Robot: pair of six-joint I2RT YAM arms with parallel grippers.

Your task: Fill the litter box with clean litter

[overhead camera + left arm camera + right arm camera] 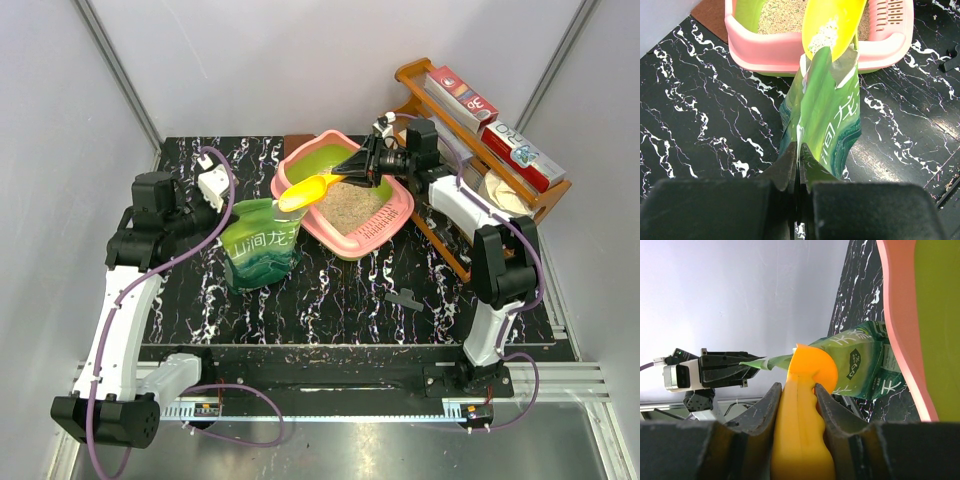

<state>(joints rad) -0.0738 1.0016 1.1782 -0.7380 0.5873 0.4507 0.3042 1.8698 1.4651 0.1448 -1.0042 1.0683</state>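
Observation:
The pink litter box [385, 225] with lime-green inner walls sits at the table's back centre, with beige clean litter [350, 205] in it. It also shows in the left wrist view [775, 55]. My left gripper [222, 195] is shut on the top edge of the green bag [262, 245], holding it upright; its jaws pinch the bag [825, 115]. My right gripper [362, 165] is shut on the handle of the yellow scoop [305, 191], whose bowl [832, 25] holds some litter at the bag's mouth. The scoop handle [802, 440] fills the jaws.
A brown wooden rack [480, 130] with red and white boxes stands at the back right, close behind the right arm. A small black piece [405, 298] lies on the black marbled table [330, 300]. Grey walls close in both sides.

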